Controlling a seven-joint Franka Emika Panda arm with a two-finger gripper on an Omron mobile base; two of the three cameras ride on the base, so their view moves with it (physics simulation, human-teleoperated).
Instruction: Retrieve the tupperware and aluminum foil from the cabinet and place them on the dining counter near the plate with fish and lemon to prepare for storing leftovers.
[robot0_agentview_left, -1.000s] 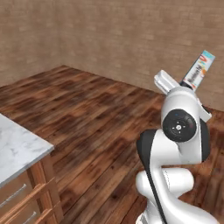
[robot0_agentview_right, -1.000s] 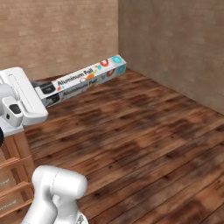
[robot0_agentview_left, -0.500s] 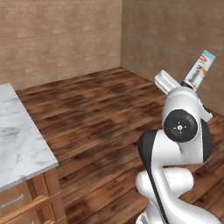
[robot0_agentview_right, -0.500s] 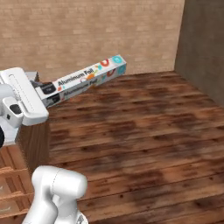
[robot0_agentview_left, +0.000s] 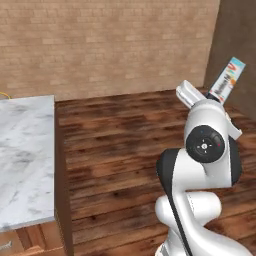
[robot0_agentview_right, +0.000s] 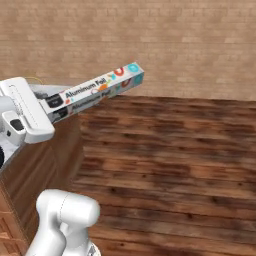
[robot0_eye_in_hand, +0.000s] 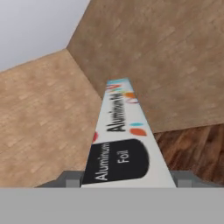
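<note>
Across the back of the room runs a tan brick wall (robot0_agentview_right: 190, 45), and below it a dark wooden plank floor (robot0_agentview_right: 170, 165) spreads over most of both base views. At the left edge of the left base view stands a white-grey veined marble countertop (robot0_agentview_left: 25, 155) on a wooden base, well apart from the arm; which counter it is cannot be told from here. The white arm rises in the foreground with its hand raised, and the gripper (robot0_agentview_right: 50, 107) is clamped on the near end of the aluminum foil (robot0_agentview_right: 97, 92), its fingers pressed against the two long sides of the box. The box is carried in the air, clear of floor and counter, slanting upward and away from the hand toward the brick wall, teal end farthest out. In the hand view the foil box (robot0_eye_in_hand: 120, 140) runs straight out from between the finger tips, its dark label nearest the hand and small red marks farther along.
</note>
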